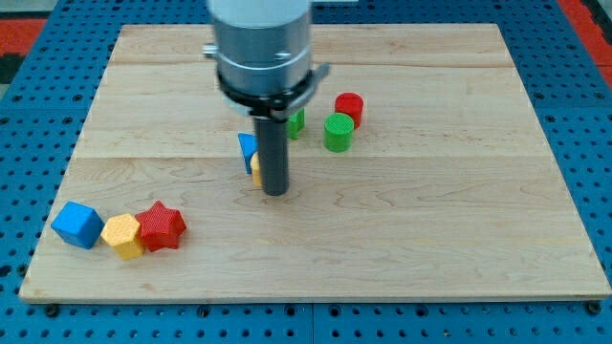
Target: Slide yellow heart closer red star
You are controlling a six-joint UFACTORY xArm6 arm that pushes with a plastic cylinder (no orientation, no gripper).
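Observation:
The red star point(161, 225) lies near the board's lower left corner, touching a yellow block point(123, 235) on its left. A small yellow piece point(256, 170), likely the yellow heart, shows just left of my rod, mostly hidden by it. My tip point(275, 193) rests on the board at the middle, right against that yellow piece. A blue block point(248, 150) sits just above the yellow piece, also partly hidden by the rod. The star is far to the lower left of my tip.
A blue cube point(77, 225) sits left of the yellow block. A green cylinder point(338, 132) and a red cylinder point(349, 108) stand right of the rod. A green block point(296, 121) peeks out behind the rod. The wooden board point(430, 239) lies on a blue pegboard.

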